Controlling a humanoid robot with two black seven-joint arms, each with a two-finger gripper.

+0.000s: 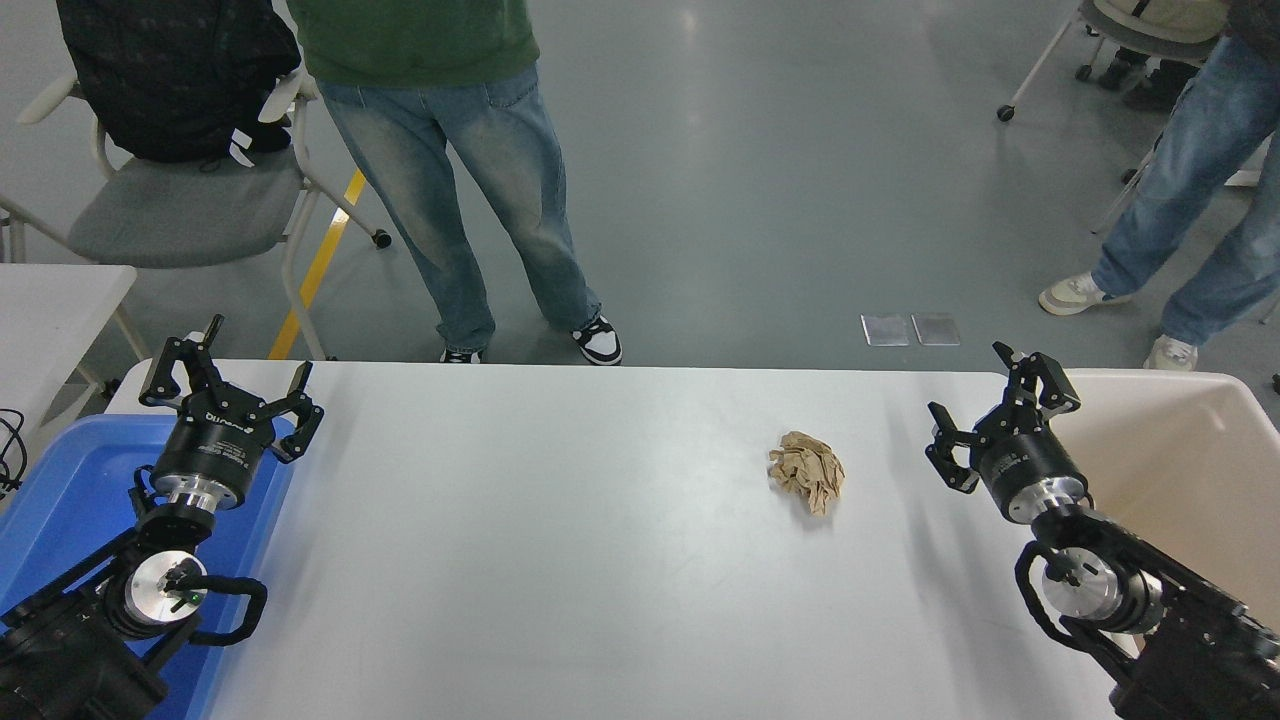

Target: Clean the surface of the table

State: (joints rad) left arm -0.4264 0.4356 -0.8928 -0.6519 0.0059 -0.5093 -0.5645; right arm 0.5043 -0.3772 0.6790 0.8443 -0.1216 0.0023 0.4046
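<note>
Right claw point(985, 412) hovers agape over table surface point(560, 560), near crumpled paper point(808, 470).

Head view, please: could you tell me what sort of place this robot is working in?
Probably a robotics lab or test room: a grey sealed floor with a yellow line, wheeled office chairs, people standing by, and a white table flanked by a blue bin and a beige bin.

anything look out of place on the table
Yes: a crumpled brown paper wad lies alone on the table surface, right of centre. It is trash, not in either bin. Nothing is spilled or damaged.
</note>
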